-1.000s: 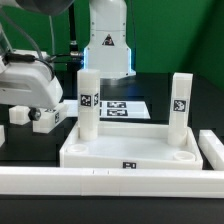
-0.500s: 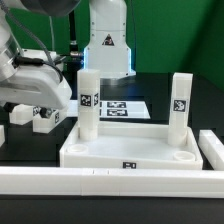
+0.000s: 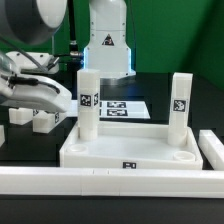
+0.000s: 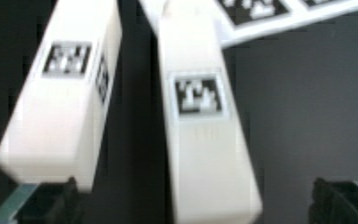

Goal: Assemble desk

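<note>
The desk slab [image 3: 130, 148] lies flat near the front with two legs standing upright in it, one [image 3: 88, 100] towards the exterior view's left and one [image 3: 180, 104] towards its right. Two loose legs lie side by side on the black table at the exterior view's left [image 3: 45, 120]. My gripper [image 3: 42, 104] hangs just above them. In the wrist view my gripper [image 4: 194, 205] is open. One tagged leg [image 4: 202, 110] lies between the dark fingertips [image 4: 44, 200] with a gap on each side. The other leg [image 4: 69, 90] lies beside it, its end near one fingertip.
The marker board [image 3: 122, 107] lies on the table behind the slab, and its corner [image 4: 274, 14] shows in the wrist view. A long white border rail [image 3: 100, 181] runs along the front, with another piece [image 3: 212, 150] at the exterior view's right.
My arm has swung and tilted over the loose legs at the exterior view's left, bringing the hand closer above them. The jaws stayed open. The slab and upright legs have not moved.
</note>
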You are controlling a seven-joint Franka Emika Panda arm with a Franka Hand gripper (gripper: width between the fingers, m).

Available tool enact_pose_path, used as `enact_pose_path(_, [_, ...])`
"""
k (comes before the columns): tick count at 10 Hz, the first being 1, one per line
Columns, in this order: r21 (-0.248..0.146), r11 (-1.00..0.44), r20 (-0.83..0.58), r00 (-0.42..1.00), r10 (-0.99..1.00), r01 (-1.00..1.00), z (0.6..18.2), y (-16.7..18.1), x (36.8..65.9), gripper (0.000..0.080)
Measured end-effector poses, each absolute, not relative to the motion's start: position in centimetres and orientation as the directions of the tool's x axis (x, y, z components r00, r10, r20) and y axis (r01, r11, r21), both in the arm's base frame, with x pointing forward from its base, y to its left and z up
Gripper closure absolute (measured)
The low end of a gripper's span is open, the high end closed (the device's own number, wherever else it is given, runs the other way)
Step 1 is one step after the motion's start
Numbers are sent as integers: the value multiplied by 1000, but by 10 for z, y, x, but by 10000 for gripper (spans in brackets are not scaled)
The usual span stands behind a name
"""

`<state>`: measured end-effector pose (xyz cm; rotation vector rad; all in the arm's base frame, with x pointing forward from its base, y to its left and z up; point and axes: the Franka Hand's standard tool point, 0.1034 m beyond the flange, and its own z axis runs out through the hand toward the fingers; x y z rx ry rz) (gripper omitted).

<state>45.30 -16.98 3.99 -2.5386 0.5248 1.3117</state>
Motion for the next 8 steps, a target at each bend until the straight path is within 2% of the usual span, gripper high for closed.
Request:
enact_pose_path(2, [-38,-909,-861,476,-182,-416,31,-174,455,150])
enact_pose_path(8, [-47,-920,-836,520,-177,-389,15,-162,464,150])
